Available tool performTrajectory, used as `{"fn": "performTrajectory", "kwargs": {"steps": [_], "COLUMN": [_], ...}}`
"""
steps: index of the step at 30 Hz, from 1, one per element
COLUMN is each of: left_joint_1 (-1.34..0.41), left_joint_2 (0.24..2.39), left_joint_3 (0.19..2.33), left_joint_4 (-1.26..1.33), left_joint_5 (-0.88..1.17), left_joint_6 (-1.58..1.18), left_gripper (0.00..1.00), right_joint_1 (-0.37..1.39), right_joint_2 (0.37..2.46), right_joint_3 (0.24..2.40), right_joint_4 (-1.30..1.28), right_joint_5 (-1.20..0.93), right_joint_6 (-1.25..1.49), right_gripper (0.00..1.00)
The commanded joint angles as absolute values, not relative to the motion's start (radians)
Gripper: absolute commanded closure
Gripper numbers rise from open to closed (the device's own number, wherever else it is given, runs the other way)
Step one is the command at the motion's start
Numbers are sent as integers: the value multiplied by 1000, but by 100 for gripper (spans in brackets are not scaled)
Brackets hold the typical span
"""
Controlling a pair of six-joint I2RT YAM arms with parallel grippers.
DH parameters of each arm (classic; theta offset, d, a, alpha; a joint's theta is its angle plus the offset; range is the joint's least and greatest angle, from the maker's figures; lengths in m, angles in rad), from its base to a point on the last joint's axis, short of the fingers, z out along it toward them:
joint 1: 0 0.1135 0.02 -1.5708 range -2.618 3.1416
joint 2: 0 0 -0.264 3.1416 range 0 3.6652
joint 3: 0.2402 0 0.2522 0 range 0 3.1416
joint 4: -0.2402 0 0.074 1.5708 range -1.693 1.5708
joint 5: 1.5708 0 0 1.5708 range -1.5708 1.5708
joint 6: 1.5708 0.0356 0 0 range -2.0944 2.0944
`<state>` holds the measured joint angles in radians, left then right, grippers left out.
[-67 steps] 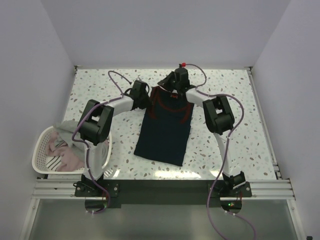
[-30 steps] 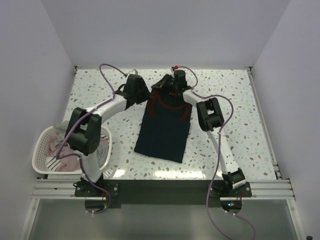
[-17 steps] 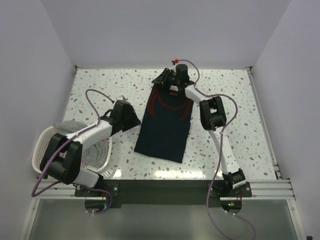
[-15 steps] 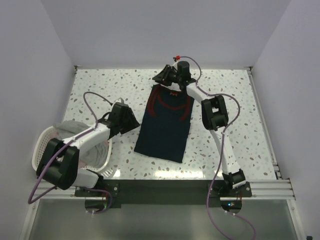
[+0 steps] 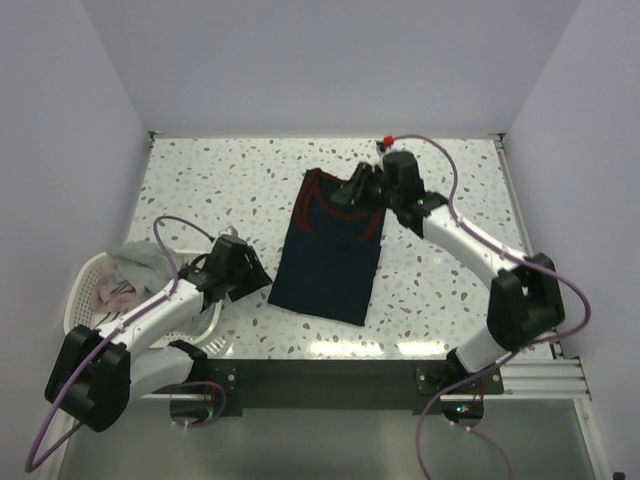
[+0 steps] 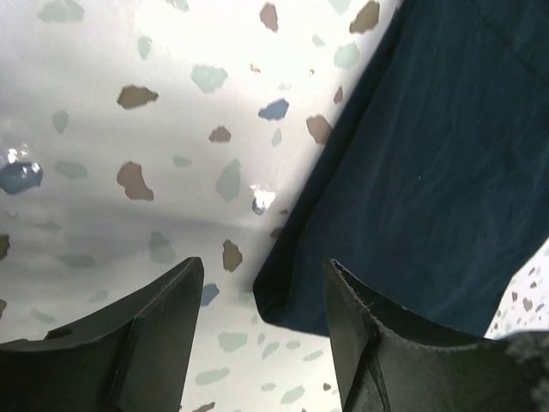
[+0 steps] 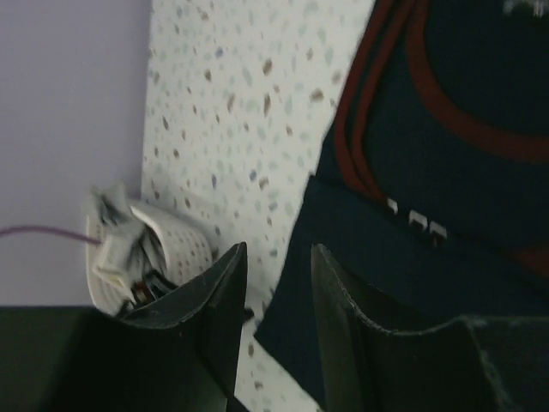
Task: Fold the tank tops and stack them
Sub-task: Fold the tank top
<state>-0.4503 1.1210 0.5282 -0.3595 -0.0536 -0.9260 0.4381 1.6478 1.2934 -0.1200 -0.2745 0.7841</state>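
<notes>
From above. Can see the navy jersey (image 5: pixel 328 255) spread flat on the table (image 5: pixel 200 180), midway between its left and right edges, collar toward the far edge and hem toward the near edge. Can place the left gripper (image 5: pixel 248 268) low at the hem's left corner, just beside the cloth; cannot judge its opening from here. Can place the right gripper (image 5: pixel 356 188) over the collar end, hiding part of the red trim; cannot read its jaws here either. Can pick out the white basket (image 5: pixel 82 312) at the near left corner, partly covered by the left arm, with a grey top (image 5: pixel 135 262) heaped over its far rim and pinkish tops (image 5: pixel 112 295) inside, mostly hidden.

Left wrist. Shows the left gripper (image 6: pixel 262 343) spread wide and holding nothing, its fingers (image 6: pixel 146 343) cut off at the bottom. Shows the jersey's (image 6: pixel 429 172) corner lying on the table between them; cannot tell about contact with the right-hand finger.

Right wrist. Shows the right gripper (image 7: pixel 273 300) partly open, gripping nothing, hovering above the jersey (image 7: pixel 463 180). Shows a few white marks on the navy cloth, clear of both fingers, and the basket (image 7: pixel 184 236) and grey top (image 7: pixel 111 227) small and blurred.
</notes>
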Motion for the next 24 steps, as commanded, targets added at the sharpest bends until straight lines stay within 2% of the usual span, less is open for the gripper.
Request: {"fn": "performTrajectory", "kwargs": {"steps": [1,5,11,16,20,24], "left_joint_1": [-462,-471,-476,-483,-494,-511], "left_joint_2": [1071,1065,1031,1057,1109,1134], "left_joint_3": [508,494,462,462,459,460], "left_joint_4": [-388,-374,-330,-301,-308,-362], "left_joint_5": [-5,63,116,138,143,88], "left_joint_6": [-943,-928,-920,-893,-891,-910], "left_gripper": [38,38,39,40,44,46], "right_joint_1": [501,561,572,624,675,727], "right_joint_2": [1446,1203,942,928,963,997], "right_joint_3": [993,696,543,486,462,483], "right_joint_4": [-258,-293,-434,-404,-310,-347], "right_joint_5": [-132,-130,-126,-144,-161,-94], "right_joint_6": [778,856,906,953,1020,1020], "right_gripper": [60,60,59,59,60,59]}}
